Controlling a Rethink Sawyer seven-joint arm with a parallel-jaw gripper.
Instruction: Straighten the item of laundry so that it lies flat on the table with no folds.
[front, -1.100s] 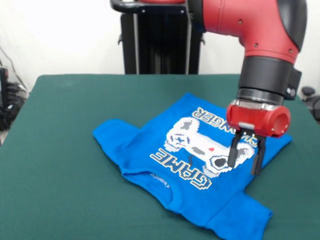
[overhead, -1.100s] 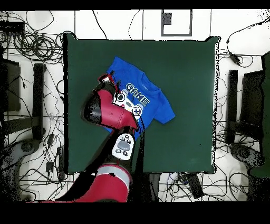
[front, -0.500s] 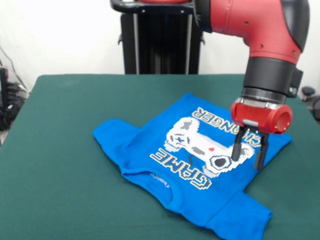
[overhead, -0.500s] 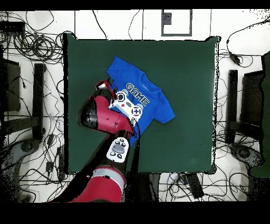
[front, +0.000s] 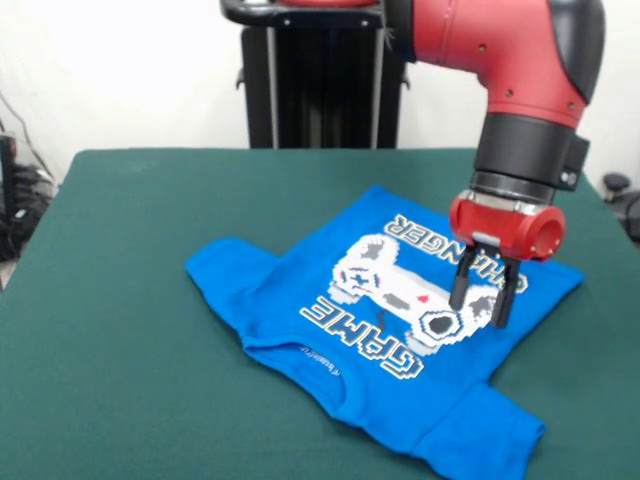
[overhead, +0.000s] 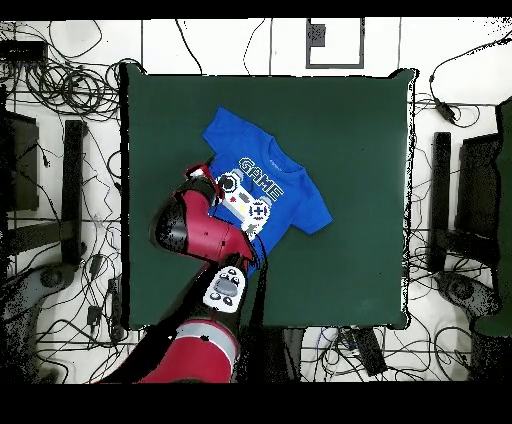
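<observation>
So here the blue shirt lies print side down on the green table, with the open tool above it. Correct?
Not quite. The blue shirt lies print side up: the front view shows the white controller graphic and lettering facing upward. The rest holds: it is on the green table, with the open tool above it.

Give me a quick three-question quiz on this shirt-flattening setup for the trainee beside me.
1. True or false: the T-shirt lies printed side up on the table.
2. The pincer is: A) shut on a sleeve, B) open over the shirt's print, C) parked off the table.
3. Fill in: the big white word nearest the collar reads ____.

Key: 1 true. 2 B; its fingers stand apart above the controller graphic, holding nothing. 3 GAME.
</observation>
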